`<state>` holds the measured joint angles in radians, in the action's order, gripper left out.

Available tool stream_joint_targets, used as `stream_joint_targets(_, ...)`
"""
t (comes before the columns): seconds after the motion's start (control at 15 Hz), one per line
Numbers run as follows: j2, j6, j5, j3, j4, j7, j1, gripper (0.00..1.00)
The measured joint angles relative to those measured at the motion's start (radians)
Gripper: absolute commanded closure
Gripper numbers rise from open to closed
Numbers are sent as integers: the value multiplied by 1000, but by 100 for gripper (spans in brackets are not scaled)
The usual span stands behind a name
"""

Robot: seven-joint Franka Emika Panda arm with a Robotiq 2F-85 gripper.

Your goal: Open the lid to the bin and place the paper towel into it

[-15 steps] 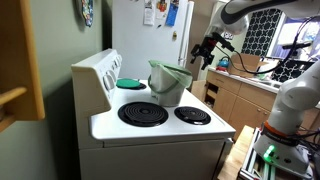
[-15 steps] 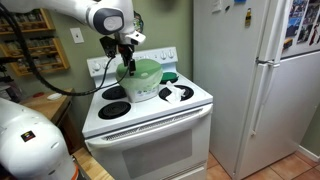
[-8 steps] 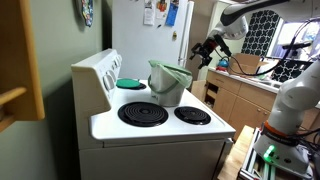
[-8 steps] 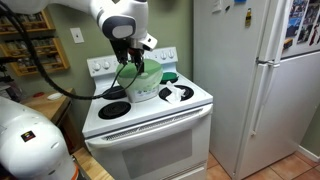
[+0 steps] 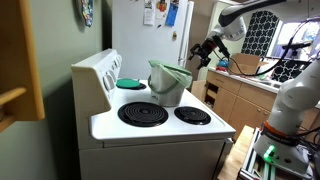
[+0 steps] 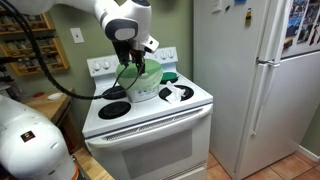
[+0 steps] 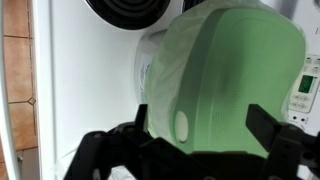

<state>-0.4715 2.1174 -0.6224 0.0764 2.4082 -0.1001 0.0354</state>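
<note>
Gripper (image 7: 197,125) hung over the bin (image 5: 168,85), jaws spread wide, nothing in them. Bin sat on the stovetop (image 5: 150,130) just behind a coil burner (image 5: 143,113), and its lid (image 7: 230,70) looked shut. Nothing done yet, I'd say: lid to open, and paper towel (beside the bin) to fetch and drop in.

- In both exterior views, the arm (image 5: 235,12) is reaching across at height, its wrist angling downward.
- The gripper (image 7: 197,120) is pointing down, its two dark fingers (image 7: 110,150) standing spread wide apart.
</note>
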Motion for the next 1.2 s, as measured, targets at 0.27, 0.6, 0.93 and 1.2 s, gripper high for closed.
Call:
stream_joint_targets(0.27, 1, 20, -39, -4, 5, 22, 5, 0)
stream_joint_targets(0.6, 9, 56, -203, -10, 50, 124, 26, 0)
stream_joint_targets(0.93, 13, 56, -208, -16, 47, 130, 21, 0)
stream_joint_targets(1.2, 36, 53, -208, -11, 47, 132, 1, 0)
